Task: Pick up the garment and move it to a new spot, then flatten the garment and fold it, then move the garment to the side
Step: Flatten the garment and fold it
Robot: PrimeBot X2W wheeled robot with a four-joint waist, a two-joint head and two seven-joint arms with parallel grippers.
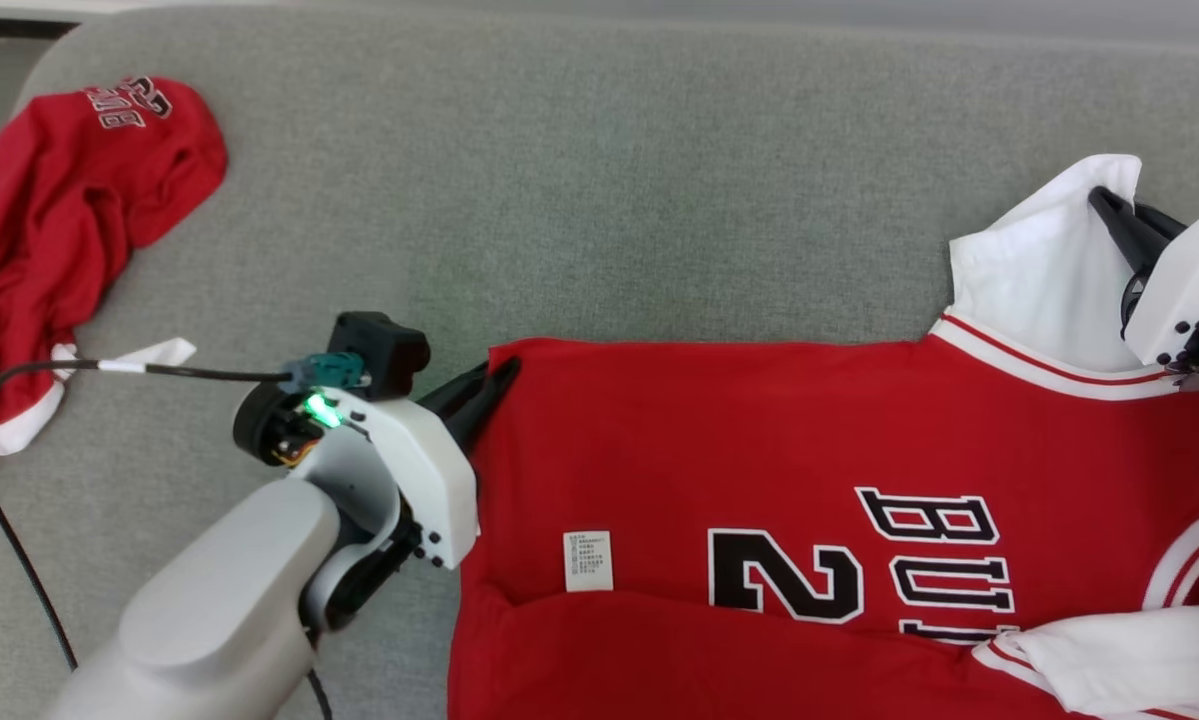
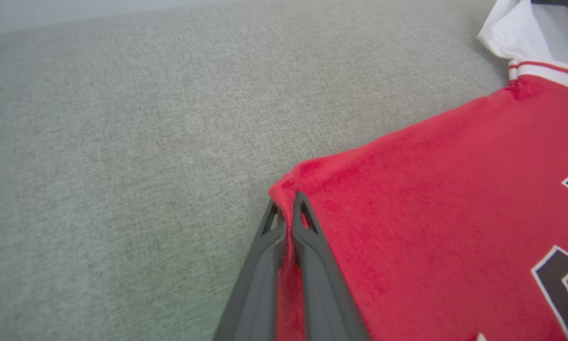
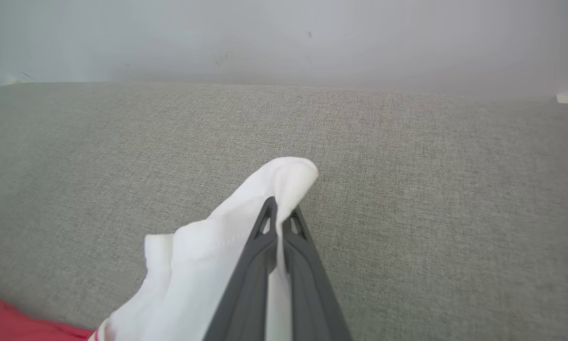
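With left gripper (image 1: 494, 385) pinching the garment (image 1: 759, 440) at its red corner, with right gripper (image 1: 1109, 205) pinching the white sleeve (image 1: 1039, 270). Close up from either wrist, cloth nipped between shut fingers. From the head, spread across grey cushion (image 1: 609, 180), lettering up; second red shirt (image 1: 69, 210) crumpled far left.

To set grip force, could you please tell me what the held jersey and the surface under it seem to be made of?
Jersey: probably soft knit fabric, matte; it folds and bunches limply.
Surface: grey woven upholstery cloth, matte; a coarse weave shows, padding unclear.
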